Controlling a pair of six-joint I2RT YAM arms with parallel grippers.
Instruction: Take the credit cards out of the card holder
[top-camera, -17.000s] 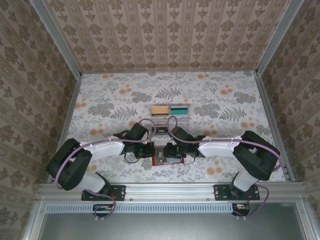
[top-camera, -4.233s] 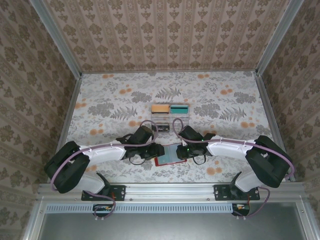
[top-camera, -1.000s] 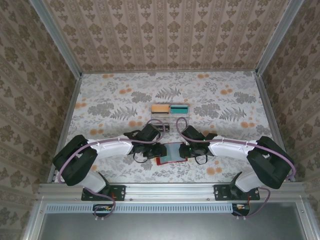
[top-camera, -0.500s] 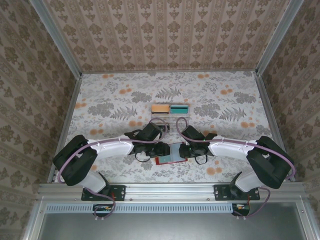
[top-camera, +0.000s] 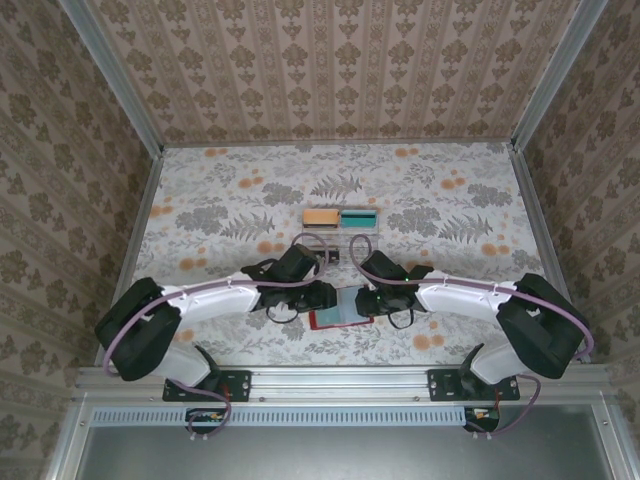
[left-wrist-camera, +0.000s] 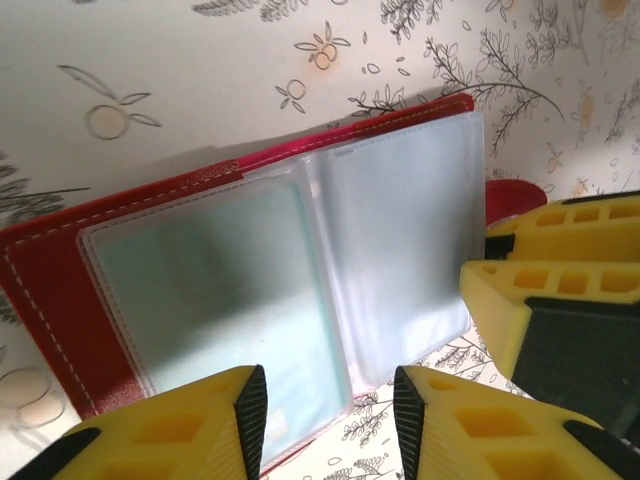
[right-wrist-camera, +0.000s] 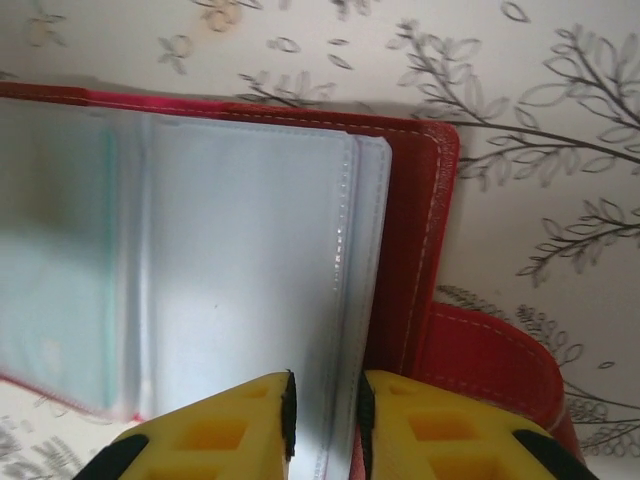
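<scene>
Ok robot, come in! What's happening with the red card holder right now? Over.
Left gripper open at card holder. Right gripper part open at its clear sleeve. Holder open, greenish card inside. Plastic tray behind, not in the way.

Top cam is mounted high, above & behind the arm bases, tilted down so the whole table is taken in from near edge to far wall: wide and distant. Both wrist cams are held v. close and pointed down at the open card holder. Nearly all of it is caught by the left one, its right page and part of the left page by the right one. From the top the same card holder is seen tiny, near-centre.
</scene>
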